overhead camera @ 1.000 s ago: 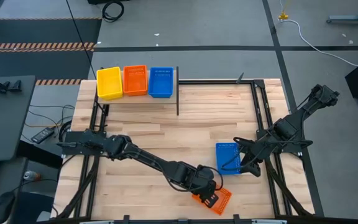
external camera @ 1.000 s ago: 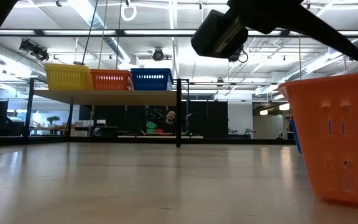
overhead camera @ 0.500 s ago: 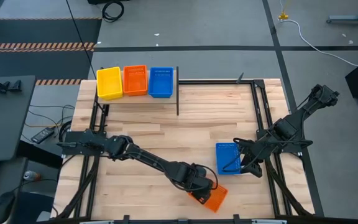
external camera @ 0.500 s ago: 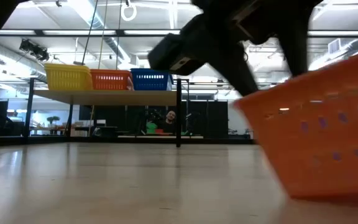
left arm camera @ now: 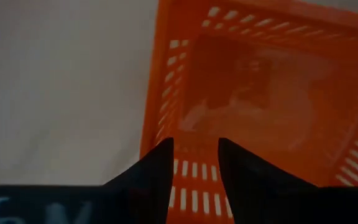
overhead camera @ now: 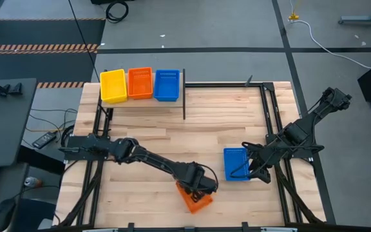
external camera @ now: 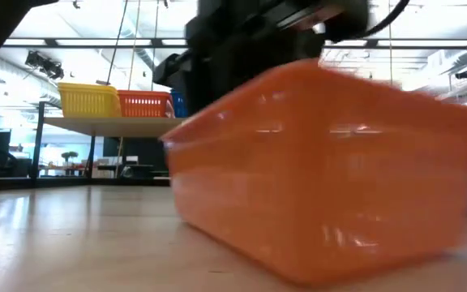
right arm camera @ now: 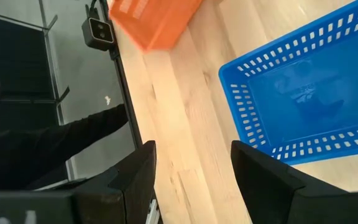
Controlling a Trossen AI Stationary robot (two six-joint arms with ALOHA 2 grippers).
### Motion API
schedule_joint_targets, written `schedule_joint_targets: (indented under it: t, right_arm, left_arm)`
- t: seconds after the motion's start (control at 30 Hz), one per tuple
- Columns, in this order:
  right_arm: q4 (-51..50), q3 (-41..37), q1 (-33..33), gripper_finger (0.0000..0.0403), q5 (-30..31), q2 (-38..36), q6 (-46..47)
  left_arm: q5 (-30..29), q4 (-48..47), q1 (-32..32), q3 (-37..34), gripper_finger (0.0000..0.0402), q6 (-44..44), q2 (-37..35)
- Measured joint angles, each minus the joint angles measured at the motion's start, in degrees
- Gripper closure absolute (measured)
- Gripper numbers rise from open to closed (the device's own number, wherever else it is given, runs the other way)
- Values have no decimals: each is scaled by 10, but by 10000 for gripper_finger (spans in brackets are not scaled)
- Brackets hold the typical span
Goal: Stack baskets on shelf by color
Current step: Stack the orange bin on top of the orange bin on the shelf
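My left end effector (overhead camera: 197, 191) sits near the front edge of the bench (overhead camera: 192, 135), its two dark fingers (left arm camera: 157, 171) part open as they push an orange basket (overhead camera: 194, 198) along. In the low view that basket fills the foreground, turned at an angle, flat on the pale plank surface. My right end effector (overhead camera: 253, 169) hangs at the right side of the bench, fingers spread apart and empty, just beside a blue basket (overhead camera: 236, 163) that lies flat on the wood.

The shelf (overhead camera: 140, 102) stands at the far left corner on thin black legs, carrying a yellow basket (overhead camera: 113, 85), a second orange basket (overhead camera: 140, 82) and a second blue basket (overhead camera: 167, 84) side by side, touching.

Around the bench the floor is grey concrete, with striped tape, a black cable coil (overhead camera: 116, 9) and a white cord (overhead camera: 321, 40). Beyond the shelf, the low view shows a hall with long ceiling lights (external camera: 136, 42).
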Motion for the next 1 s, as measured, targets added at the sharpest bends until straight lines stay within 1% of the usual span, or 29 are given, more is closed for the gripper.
schedule_joint_targets:
  t: [0.13,0.23,0.33,0.5,0.63,0.8,0.9,1.0]
  right_arm:
    - [-6,0,0,189,0,0,0]
    - [-18,0,0,189,-2,0,0]
    - [-33,0,0,188,-2,0,0]
    - [-56,0,0,189,-2,0,0]
    - [-63,0,0,189,-2,-2,-3]
    - [-58,0,0,189,17,-4,-4]
    - [-59,0,0,188,25,-4,-7]
    - [-58,0,0,189,35,-4,-9]
  left_arm:
    - [-23,-91,21,0,269,50,0]
    - [-24,-127,35,7,269,74,-2]
    - [-23,-108,37,33,269,91,-19]
    - [15,-21,17,34,269,91,-67]
    - [24,25,-12,35,269,72,-90]
    - [15,59,-49,34,269,52,-81]
    - [0,66,-58,29,264,35,-72]
    - [-19,83,-59,16,250,32,-67]
